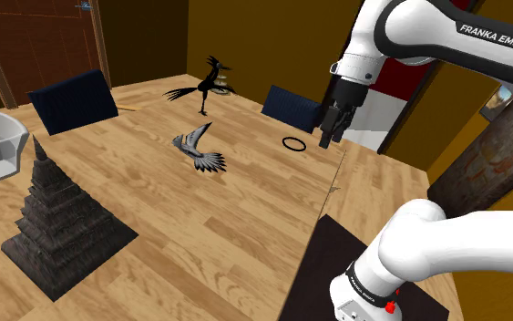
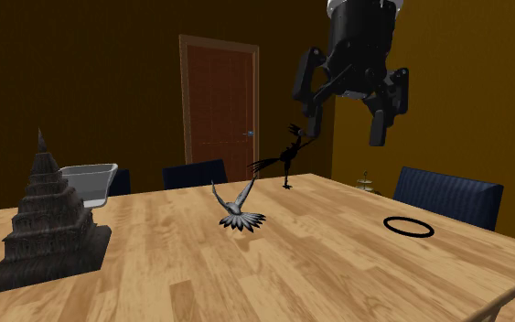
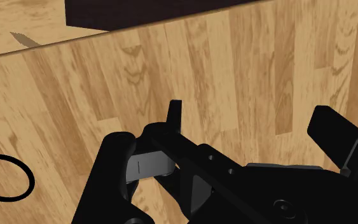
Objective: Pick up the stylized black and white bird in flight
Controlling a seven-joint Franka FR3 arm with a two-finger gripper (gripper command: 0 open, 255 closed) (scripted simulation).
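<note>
Wooden table (image 1: 245, 228) holds the grey and white bird (image 1: 200, 150) near its middle, wings spread. The black claw (image 1: 329, 132) hangs high over the table's edge, well apart from that bird. Its 2 fingers stand wide apart and hold nothing. A black ring (image 1: 293, 144) lies on the wood near it.

I think the claw could go for the wrong one, because a black bird on legs (image 1: 204, 87) stands further back. The thin wings could also slip out of a squeeze. White letters on the arm (image 1: 487, 32) say FRANKA EMIKA.
</note>
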